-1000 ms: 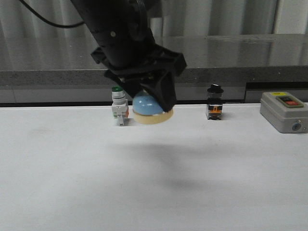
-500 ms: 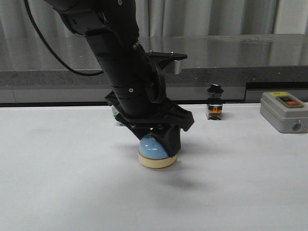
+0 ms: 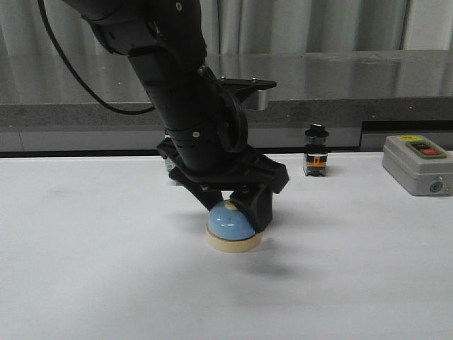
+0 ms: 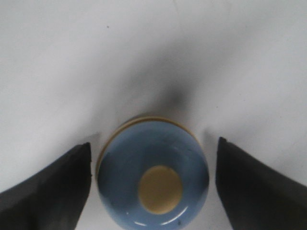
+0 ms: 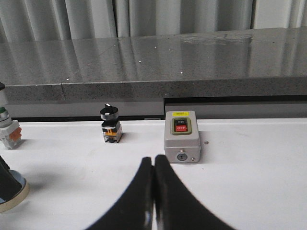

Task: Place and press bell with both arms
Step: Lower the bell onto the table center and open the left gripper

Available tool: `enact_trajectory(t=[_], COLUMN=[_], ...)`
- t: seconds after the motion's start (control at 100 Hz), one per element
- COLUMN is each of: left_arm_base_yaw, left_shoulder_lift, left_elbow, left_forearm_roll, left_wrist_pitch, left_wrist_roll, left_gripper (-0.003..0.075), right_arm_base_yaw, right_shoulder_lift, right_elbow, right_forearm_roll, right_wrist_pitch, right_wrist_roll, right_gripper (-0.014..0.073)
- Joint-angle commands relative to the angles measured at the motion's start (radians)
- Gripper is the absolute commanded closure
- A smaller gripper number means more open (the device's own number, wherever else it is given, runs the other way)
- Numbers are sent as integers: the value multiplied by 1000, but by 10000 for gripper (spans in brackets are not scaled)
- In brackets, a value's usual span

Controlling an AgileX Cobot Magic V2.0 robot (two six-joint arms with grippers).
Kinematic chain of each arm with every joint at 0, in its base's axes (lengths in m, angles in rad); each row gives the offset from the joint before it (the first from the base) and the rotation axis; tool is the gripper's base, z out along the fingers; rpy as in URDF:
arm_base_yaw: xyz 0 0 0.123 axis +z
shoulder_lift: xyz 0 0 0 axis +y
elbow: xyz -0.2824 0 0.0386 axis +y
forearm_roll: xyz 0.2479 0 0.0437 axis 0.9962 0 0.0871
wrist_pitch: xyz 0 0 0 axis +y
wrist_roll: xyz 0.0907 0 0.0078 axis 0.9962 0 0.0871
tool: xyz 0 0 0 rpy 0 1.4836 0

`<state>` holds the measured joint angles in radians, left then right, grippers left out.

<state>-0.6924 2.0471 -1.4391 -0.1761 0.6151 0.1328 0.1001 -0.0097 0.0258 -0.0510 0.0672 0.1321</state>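
Left gripper (image 4: 153, 187) stands open, jaws just clear of the bell (image 4: 153, 175) sitting between them on the table (image 3: 85, 269). Lift straight up so neither finger nudges it.

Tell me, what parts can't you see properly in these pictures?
- Front view: the left gripper covers the bell top and most of the green-capped switch behind the arm.
- Left wrist view: the picture's edge cuts off the bell's near rim.
- Front view: the grey box label is too small to read.
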Motion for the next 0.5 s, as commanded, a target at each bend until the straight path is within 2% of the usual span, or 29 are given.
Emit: enact_trajectory(t=[0.0,0.25,0.49], left_arm_base_yaw=[-8,-8,20], left_shoulder_lift=[-54,-59,-162], left_elbow=[-29,-29,-29], left_forearm_roll=[-18,-18,-19], left_wrist_pitch=[-31,-29,-39], left_wrist_roll=[-1,-1,-33], left_gripper=[86,79,79], right_arm_base_yaw=[-5,-5,-5], right_shoulder_lift=[-15,-15,-15], right_elbow=[-14,-14,-14], right_forearm_roll=[-11,-11,-11], right_wrist_pitch=[-78,-78,-78], right_wrist_roll=[-1,-1,-1], right_gripper=[654,654,654])
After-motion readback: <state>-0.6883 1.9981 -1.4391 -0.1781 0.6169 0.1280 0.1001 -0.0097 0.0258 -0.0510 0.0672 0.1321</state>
